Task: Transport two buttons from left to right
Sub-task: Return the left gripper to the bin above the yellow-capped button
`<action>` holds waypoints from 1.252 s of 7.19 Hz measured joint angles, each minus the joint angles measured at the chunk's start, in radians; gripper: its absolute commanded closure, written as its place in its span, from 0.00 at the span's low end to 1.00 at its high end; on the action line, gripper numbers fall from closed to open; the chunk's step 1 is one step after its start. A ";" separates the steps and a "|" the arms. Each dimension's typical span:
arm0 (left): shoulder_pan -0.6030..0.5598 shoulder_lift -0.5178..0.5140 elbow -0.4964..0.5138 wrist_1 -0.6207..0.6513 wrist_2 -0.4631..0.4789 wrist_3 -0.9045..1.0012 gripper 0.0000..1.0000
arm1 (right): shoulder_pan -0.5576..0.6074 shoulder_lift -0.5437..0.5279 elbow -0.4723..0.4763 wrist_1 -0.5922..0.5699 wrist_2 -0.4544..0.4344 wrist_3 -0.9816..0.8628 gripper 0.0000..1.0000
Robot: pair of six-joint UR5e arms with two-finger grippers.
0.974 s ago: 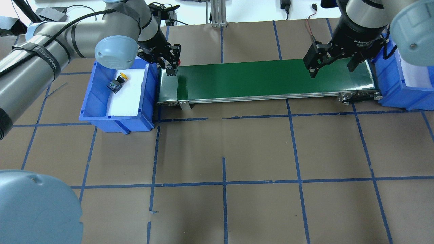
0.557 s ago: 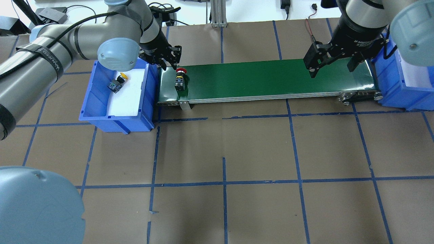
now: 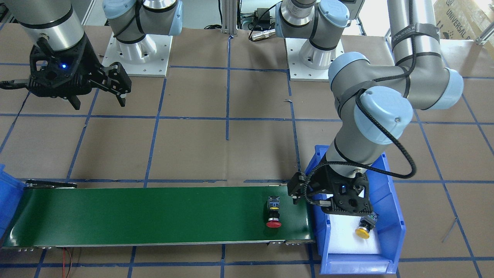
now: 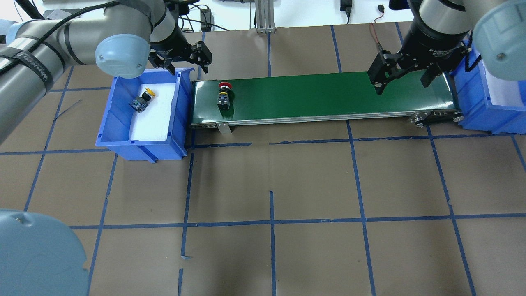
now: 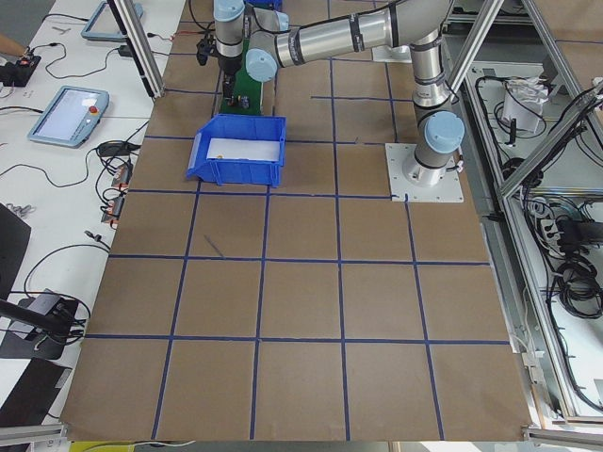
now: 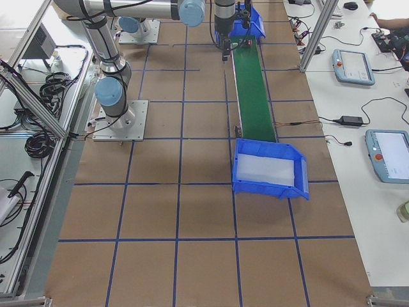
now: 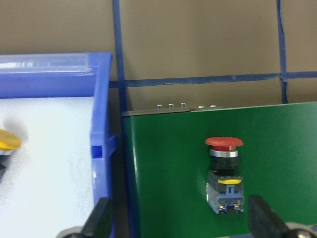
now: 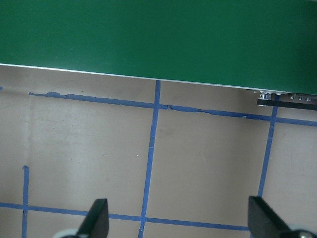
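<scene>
A cardboard box (image 3: 463, 15) at the corner of the front-facing view bears the word "UNIVERSAL", the rest cut off; the black strap (image 4: 32, 68) round the left arm carries white lettering that I cannot read with certainty, and the small white print on the right wrist is likewise too fine to make out.

The red button (image 4: 224, 96) lies on its side on the green conveyor belt (image 4: 328, 94), near the belt's left end, its mushroom cap pointing away from the robot; nothing touches it. The left gripper (image 4: 185, 61) hangs with its jaws apart and nothing between them, above the far corner of the left blue bin (image 4: 111, 115) where the bin meets the belt; the red button is near it but clear of it, further along the belt. In the left wrist view it lies ahead of the fingers, closer to the right-hand fingertip (image 7: 260, 218).

The yellow button (image 4: 141, 100) lies tilted on the white lining inside the left bin, apart from the gripper.

The right gripper (image 4: 402, 78) hangs spread and empty over the bare bench, on the robot's side of the belt; both buttons are well away from it. The bench (image 4: 271, 185) is brown with blue tape lines.
</scene>
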State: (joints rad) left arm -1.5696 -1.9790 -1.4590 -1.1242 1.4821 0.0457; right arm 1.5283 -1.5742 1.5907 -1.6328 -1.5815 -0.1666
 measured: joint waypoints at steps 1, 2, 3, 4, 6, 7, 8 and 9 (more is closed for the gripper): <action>0.042 0.008 -0.008 -0.004 0.001 0.063 0.00 | 0.000 0.000 0.000 0.000 0.000 0.000 0.00; 0.084 0.009 -0.016 -0.009 0.000 0.131 0.00 | 0.000 0.000 0.000 0.000 0.000 -0.001 0.00; 0.113 0.005 -0.021 -0.016 0.000 0.184 0.00 | 0.000 0.000 0.000 -0.001 0.000 -0.001 0.00; 0.127 -0.001 -0.027 -0.020 0.003 0.237 0.00 | 0.000 0.000 0.000 -0.001 0.000 -0.001 0.00; 0.161 -0.010 -0.046 -0.016 0.005 0.379 0.00 | 0.000 0.000 0.001 0.000 0.000 -0.001 0.00; 0.176 -0.015 -0.060 0.001 0.006 0.480 0.01 | 0.001 0.000 0.002 -0.001 0.002 -0.001 0.00; 0.183 -0.026 -0.069 0.031 0.008 0.559 0.19 | 0.001 0.000 0.007 -0.001 0.004 0.000 0.00; 0.186 -0.044 -0.072 0.059 0.010 0.594 0.23 | 0.001 0.000 0.018 -0.005 0.004 0.000 0.00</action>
State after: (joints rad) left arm -1.3839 -2.0233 -1.5314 -1.0649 1.4916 0.6396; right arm 1.5291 -1.5745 1.6082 -1.6376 -1.5774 -0.1662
